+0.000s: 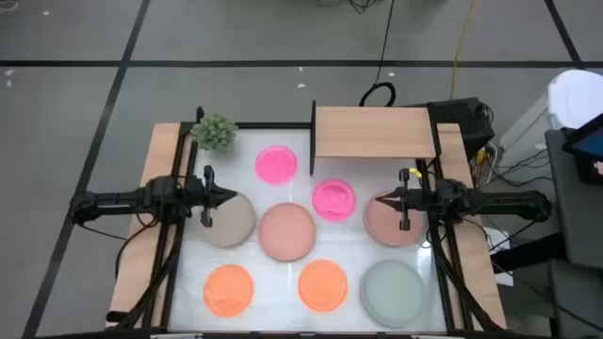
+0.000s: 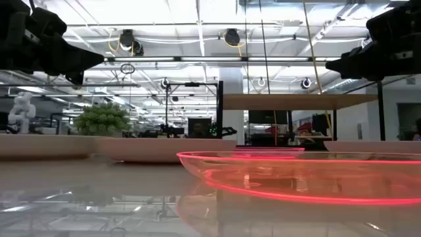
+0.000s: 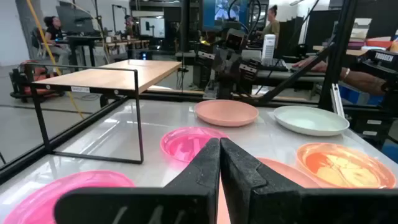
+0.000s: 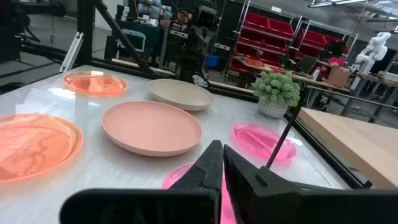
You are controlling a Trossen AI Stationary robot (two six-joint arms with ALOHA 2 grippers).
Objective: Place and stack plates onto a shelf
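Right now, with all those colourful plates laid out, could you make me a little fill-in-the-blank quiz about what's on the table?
1. The shelf holds ____ plates so far.
2. The small green plant stands on the same side of the table as the ____ arm.
3. Both the left gripper and the right gripper have their fingers ____.
4. The two orange plates lie in the same row as the pale ____ plate.

Missing words: no; left; shut; grey-green
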